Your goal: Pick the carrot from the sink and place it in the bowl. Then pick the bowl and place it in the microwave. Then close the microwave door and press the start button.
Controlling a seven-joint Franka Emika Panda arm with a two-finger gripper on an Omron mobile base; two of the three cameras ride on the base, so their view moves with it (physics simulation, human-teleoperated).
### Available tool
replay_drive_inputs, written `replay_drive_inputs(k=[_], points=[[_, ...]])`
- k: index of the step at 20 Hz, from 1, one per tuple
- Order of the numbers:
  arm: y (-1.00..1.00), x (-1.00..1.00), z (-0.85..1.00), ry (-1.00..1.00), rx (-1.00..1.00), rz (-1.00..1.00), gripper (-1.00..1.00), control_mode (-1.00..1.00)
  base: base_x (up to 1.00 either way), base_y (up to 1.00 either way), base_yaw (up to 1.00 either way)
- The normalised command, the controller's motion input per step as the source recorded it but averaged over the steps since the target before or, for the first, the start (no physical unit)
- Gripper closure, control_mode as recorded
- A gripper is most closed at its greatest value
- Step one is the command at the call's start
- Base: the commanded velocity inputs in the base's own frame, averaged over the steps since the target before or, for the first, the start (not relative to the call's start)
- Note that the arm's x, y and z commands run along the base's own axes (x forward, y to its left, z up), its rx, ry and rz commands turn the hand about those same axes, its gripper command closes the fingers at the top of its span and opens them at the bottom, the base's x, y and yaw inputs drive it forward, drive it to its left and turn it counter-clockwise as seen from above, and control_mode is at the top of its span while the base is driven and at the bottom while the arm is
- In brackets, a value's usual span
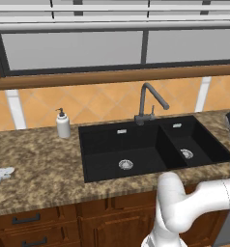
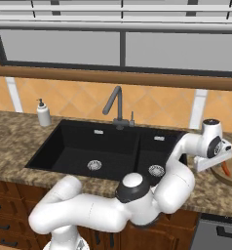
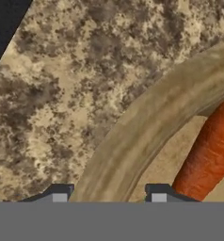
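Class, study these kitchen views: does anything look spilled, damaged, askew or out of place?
Nothing stands out. The carrot lies inside the bowl on the counter right of the sink, with no spill around it. The gripper straddles the bowl's rim, which suits picking it up.

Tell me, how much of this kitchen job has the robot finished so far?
Done: the carrot already lies inside the bowl, out of the sink. In hand: the gripper straddles the bowl's rim, one fingertip on each side, apparently to grasp it. Left: carrying the bowl to the microwave, shutting its door and pressing start.
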Motion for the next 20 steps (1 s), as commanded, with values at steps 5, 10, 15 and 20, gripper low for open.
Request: replay_drive_inputs(k=[5, 10, 15, 20], points=[[0.14, -0.02, -0.16, 0.07, -0.01, 0.03, 1.0, -1.0, 0.0, 0.0, 0.0], [0.79, -0.26, -0.03, -0.03, -0.14, 0.38, 1.0, -1.0, 0.0, 0.0, 0.0], [0.54, -0.43, 0.34, -0.1, -0.06, 0.49, 1.0, -1.0, 0.0, 0.0, 0.0], [0.73, -0.32, 0.6, 0.0, 0.0, 0.47, 1.0, -1.0, 0.0, 0.0, 0.0]])
